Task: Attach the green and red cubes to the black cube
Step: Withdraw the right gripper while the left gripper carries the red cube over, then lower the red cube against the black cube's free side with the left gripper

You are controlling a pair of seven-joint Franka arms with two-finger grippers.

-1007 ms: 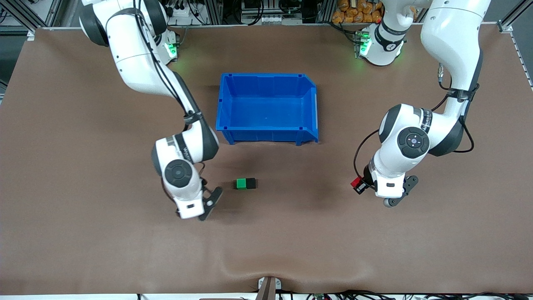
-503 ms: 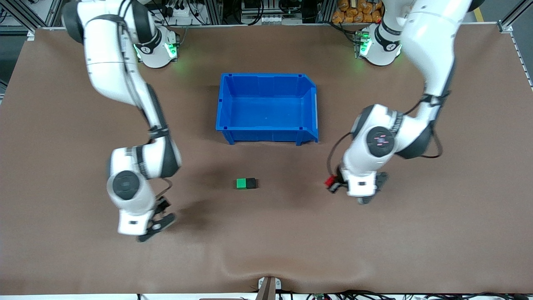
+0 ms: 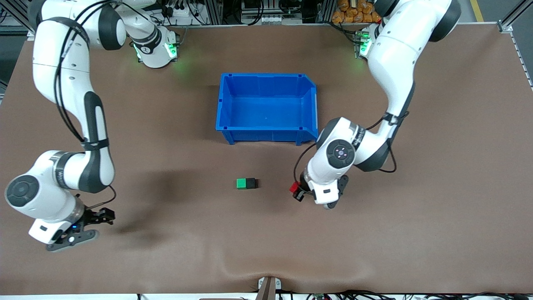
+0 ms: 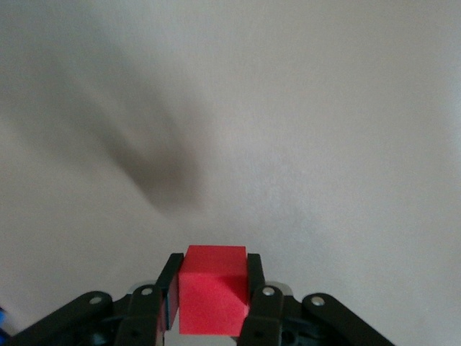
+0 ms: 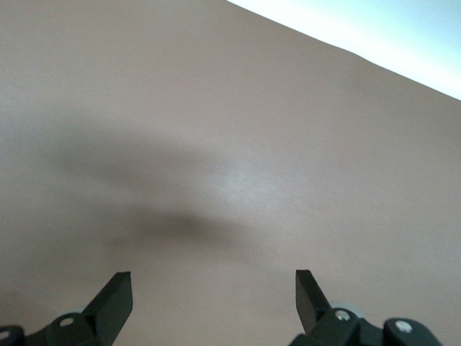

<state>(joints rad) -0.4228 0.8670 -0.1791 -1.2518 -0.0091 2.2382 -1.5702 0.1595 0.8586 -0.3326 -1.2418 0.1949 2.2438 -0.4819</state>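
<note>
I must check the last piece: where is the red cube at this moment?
The red cube is clamped in the left gripper, over the table between the joined green cube and black cube and the left arm's end.

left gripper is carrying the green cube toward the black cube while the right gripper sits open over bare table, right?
Not quite: the left gripper holds the red cube, not the green one. The left wrist view shows it clamped between the fingers. The green cube already sits against the black cube on the table. The rest stands: the right gripper is open over bare table.
</note>
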